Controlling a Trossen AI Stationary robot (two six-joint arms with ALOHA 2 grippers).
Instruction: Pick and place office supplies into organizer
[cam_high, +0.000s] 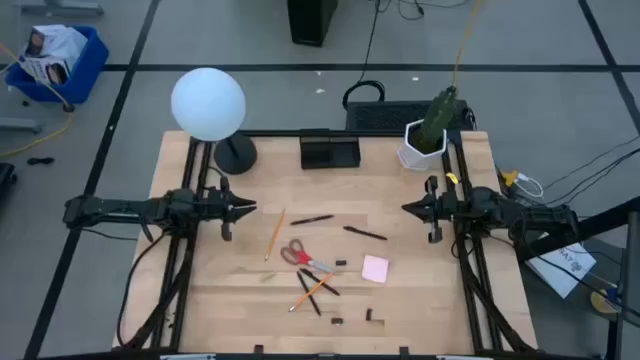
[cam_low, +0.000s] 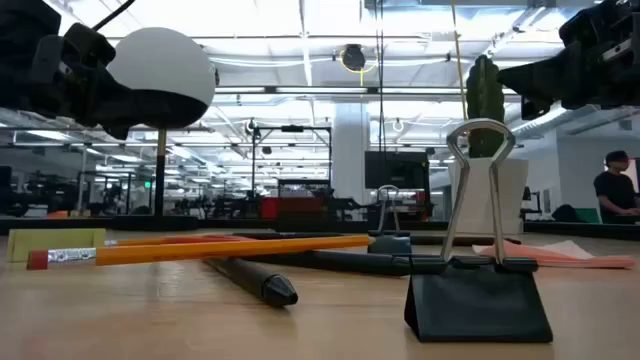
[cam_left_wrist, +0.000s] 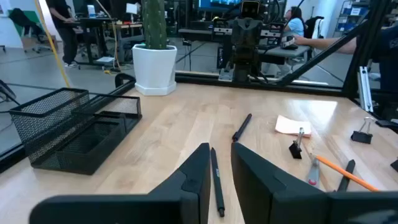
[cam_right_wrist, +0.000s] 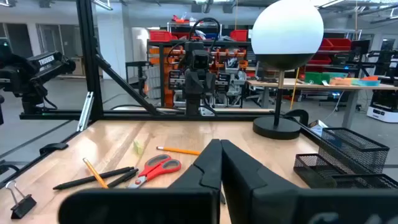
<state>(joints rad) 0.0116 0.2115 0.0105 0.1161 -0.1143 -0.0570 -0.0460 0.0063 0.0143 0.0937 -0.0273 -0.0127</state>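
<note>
Lying scattered across the middle of the table (cam_high: 220, 300), the office supplies sit apart from the organizer (cam_high: 330, 152), which stands at the far edge between the lamp (cam_high: 208, 103) and the plant pot (cam_high: 421, 146). One pair of scissors (cam_high: 300, 257) rests at the centre, with one sticky pad (cam_high: 375, 268) just beside it. At least two pencils (cam_high: 275, 231) and about four pens (cam_high: 364, 233) can be counted, the ones below the scissors crossing each other. Two clips (cam_high: 375, 319) lie near the front edge and one beside the scissors. The left gripper (cam_high: 250, 208) hovers at the table's left side, its fingers nearly together on nothing. The right gripper (cam_high: 406, 209) hovers at the right side, fingers likewise closed and empty.
</note>
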